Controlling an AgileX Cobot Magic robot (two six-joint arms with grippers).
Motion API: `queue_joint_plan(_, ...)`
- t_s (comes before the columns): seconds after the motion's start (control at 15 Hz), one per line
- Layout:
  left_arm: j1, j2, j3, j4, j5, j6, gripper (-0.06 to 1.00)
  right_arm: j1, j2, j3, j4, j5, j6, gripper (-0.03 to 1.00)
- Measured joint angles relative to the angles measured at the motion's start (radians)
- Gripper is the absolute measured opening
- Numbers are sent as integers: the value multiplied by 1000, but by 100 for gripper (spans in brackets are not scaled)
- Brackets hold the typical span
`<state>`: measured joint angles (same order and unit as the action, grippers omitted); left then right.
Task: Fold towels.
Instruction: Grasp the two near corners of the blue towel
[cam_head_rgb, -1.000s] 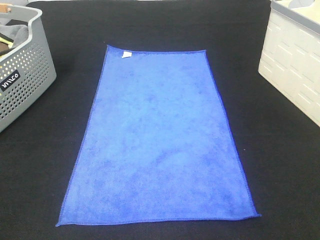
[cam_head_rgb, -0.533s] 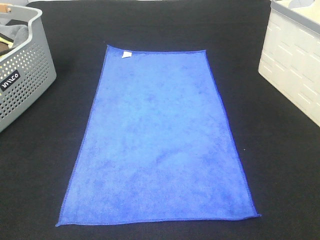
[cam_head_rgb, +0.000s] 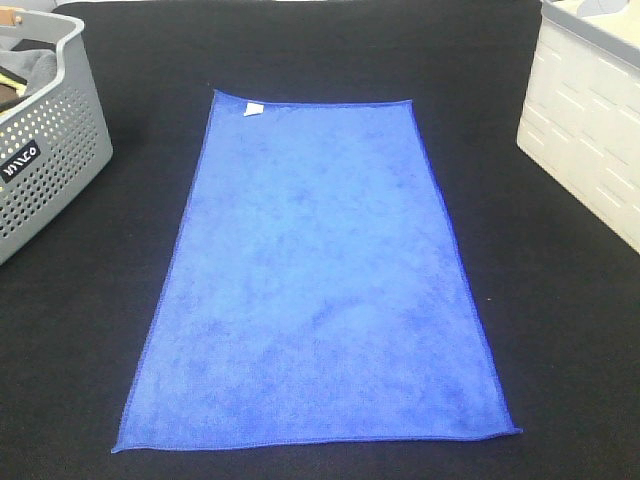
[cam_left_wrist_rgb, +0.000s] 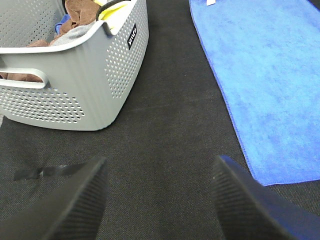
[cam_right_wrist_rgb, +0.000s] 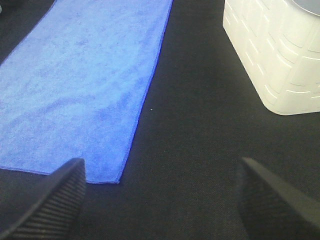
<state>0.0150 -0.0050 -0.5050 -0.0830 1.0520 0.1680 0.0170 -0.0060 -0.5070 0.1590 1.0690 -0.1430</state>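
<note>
A blue towel (cam_head_rgb: 315, 275) lies spread flat on the black table, long side running away from me, with a small white tag (cam_head_rgb: 253, 109) at its far left corner. It also shows in the left wrist view (cam_left_wrist_rgb: 272, 75) and in the right wrist view (cam_right_wrist_rgb: 85, 80). Neither gripper shows in the exterior high view. My left gripper (cam_left_wrist_rgb: 157, 200) is open and empty above bare black cloth, near the towel's near left corner. My right gripper (cam_right_wrist_rgb: 160, 200) is open and empty above bare cloth, just off the towel's near right corner (cam_right_wrist_rgb: 117, 181).
A grey perforated basket (cam_head_rgb: 45, 150) holding more cloths stands at the left; it also shows in the left wrist view (cam_left_wrist_rgb: 75, 85). A white crate (cam_head_rgb: 590, 130) stands at the right, seen too in the right wrist view (cam_right_wrist_rgb: 275, 55). Black cloth covers the table (cam_head_rgb: 560, 330).
</note>
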Motion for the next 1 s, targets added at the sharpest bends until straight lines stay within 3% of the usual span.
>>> queue_joint_plan(1.0,0,0,0,0,0,0,59,0,0,0,0,0,0,77)
